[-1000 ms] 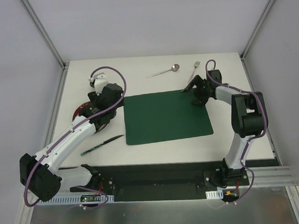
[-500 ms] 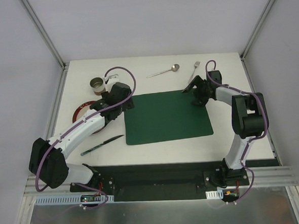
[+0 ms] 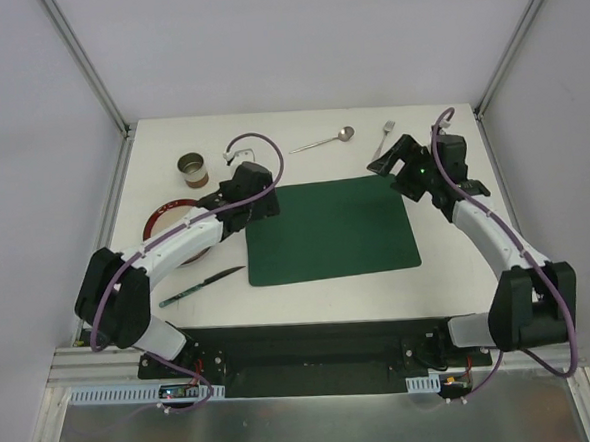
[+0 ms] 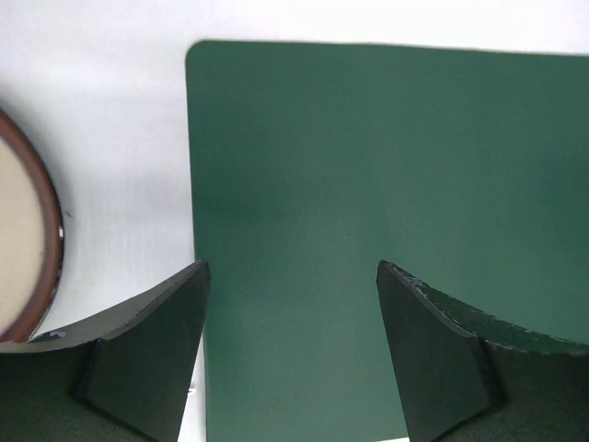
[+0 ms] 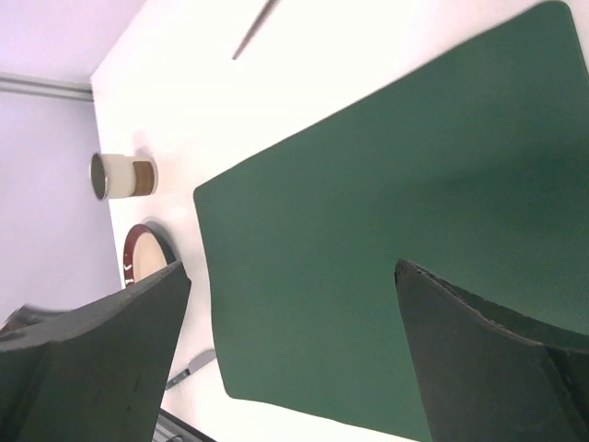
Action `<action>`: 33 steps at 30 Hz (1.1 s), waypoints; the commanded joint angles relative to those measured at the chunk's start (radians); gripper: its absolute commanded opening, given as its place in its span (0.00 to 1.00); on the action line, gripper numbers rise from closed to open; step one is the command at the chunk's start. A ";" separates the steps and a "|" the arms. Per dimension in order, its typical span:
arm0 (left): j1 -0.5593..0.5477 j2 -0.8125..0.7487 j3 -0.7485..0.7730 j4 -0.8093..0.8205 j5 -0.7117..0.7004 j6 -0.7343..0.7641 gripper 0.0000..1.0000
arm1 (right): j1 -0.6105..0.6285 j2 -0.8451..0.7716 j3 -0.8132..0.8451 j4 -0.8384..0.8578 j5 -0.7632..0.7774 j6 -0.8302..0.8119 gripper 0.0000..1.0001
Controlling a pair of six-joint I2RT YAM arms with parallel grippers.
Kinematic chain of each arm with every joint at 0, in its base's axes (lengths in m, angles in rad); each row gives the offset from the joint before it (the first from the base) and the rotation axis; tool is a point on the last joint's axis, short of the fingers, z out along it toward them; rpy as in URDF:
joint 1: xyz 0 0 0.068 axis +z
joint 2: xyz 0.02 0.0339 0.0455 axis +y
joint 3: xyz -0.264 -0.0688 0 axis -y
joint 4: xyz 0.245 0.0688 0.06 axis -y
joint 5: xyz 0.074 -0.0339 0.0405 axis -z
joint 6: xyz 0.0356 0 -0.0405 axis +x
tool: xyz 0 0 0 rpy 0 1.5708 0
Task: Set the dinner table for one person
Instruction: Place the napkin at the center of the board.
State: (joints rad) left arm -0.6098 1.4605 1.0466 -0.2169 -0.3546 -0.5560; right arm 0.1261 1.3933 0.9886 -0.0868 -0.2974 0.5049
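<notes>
Presently, dinner table (image 3: 270, 132) plain matte white, rectangular, edged by metal rails, spanning the whole work area, dark green placemat (image 3: 331, 229) at its centre, left gripper (image 4: 293, 267) spread over the mat's left edge, right gripper (image 5: 290, 267) spread wide above its far right corner.

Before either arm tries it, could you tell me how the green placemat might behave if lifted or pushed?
The placemat looks thin and lies flush, so it would probably sag from one corner. On the smooth dinner table, a push would likely slide it whole.

left pincer (image 4: 293, 272) and right pincer (image 5: 292, 269) gape wide.
</notes>
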 commanded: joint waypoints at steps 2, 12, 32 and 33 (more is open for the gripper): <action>-0.011 0.090 0.053 0.042 0.095 0.028 0.72 | 0.021 -0.120 -0.060 -0.007 0.046 -0.085 0.96; -0.019 0.123 0.039 0.057 0.105 0.024 0.72 | 0.024 -0.183 -0.100 -0.014 0.034 -0.085 0.96; -0.019 0.184 0.095 0.070 0.111 0.036 0.72 | 0.024 -0.240 -0.061 -0.021 0.046 -0.101 0.96; -0.019 0.195 0.096 0.070 0.112 0.036 0.72 | 0.026 -0.237 -0.057 -0.021 0.041 -0.100 0.96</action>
State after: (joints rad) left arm -0.6228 1.6325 1.0996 -0.1608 -0.2565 -0.5339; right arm 0.1467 1.1538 0.8864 -0.1188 -0.2649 0.4240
